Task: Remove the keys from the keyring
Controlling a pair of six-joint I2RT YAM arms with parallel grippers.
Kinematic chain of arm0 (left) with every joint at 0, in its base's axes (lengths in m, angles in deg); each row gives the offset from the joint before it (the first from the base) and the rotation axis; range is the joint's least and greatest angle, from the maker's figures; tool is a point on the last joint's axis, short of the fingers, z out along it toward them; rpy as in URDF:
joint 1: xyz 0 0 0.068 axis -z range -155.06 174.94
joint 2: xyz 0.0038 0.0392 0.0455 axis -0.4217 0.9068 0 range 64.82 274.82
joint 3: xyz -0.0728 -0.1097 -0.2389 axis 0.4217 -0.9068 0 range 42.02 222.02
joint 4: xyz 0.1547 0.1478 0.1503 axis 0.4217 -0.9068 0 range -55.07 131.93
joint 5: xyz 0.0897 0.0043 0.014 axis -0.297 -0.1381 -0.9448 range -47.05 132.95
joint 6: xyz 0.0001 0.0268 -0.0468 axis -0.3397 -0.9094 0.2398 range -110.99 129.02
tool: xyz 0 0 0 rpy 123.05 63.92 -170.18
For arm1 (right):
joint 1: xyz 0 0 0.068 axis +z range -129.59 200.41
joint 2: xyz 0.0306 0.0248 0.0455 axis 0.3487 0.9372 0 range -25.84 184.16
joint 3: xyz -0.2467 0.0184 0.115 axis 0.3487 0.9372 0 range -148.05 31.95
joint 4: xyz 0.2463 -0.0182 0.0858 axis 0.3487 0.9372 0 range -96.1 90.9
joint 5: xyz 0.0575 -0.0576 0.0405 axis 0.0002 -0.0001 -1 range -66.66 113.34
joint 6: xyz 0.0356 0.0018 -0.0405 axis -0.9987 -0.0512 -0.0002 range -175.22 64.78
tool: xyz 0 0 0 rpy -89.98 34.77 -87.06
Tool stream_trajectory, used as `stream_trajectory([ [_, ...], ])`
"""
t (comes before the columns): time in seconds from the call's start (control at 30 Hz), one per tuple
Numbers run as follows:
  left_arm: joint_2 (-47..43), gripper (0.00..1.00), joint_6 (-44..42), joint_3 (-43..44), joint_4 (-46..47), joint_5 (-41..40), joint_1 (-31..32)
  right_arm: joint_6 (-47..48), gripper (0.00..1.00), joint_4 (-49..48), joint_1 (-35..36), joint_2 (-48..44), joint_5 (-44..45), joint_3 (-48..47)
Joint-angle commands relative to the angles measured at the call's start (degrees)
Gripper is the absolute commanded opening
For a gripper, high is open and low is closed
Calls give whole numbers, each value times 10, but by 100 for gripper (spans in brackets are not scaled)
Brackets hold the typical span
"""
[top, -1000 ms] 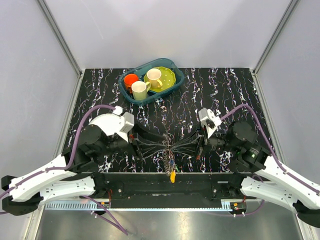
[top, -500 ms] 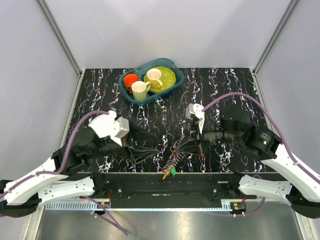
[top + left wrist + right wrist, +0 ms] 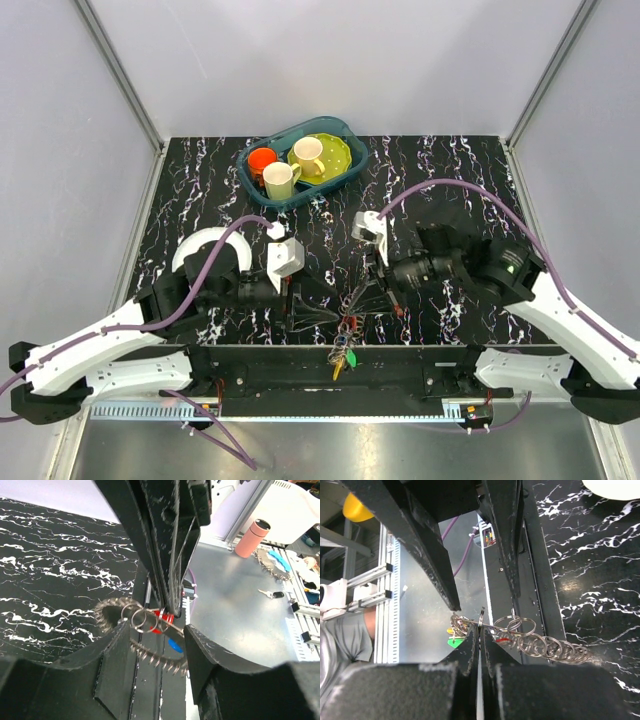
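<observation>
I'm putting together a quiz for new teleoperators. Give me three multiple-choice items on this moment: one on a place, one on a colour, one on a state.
1. Where do the keys hang?
A) in the tray
B) at the middle of the table's near edge
C) at the far right corner

2. What colour is the plate in the tray?
A) red
B) white
C) green

3. How is the right gripper?
A) shut on the keyring
B) wide open over the tray
C) shut on a mug

Answers:
1 B, the top view shows them dangling at the near edge.
2 C, the plate is lime green.
3 A, the right wrist view shows its fingers pressed together on a ring.
</observation>
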Motion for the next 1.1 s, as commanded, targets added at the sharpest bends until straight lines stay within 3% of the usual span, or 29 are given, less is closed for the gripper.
stream_trajectory([
  [0.0,3,49,21,35,8,12,1,18,0,9,2,23,-46,-43],
  [0.43,25,37,17,55,-55,5,-3,60,0,6,2,42,-71,-45],
  [0.9,59,26,22,71,-59,68,-6,60,0,-29,2,23,-84,-20],
  [1.0,68,22,25,72,-58,85,-6,59,0,-34,2,21,-85,-15],
  [1.07,70,13,25,75,-57,99,-6,58,0,-38,2,21,-85,-12],
])
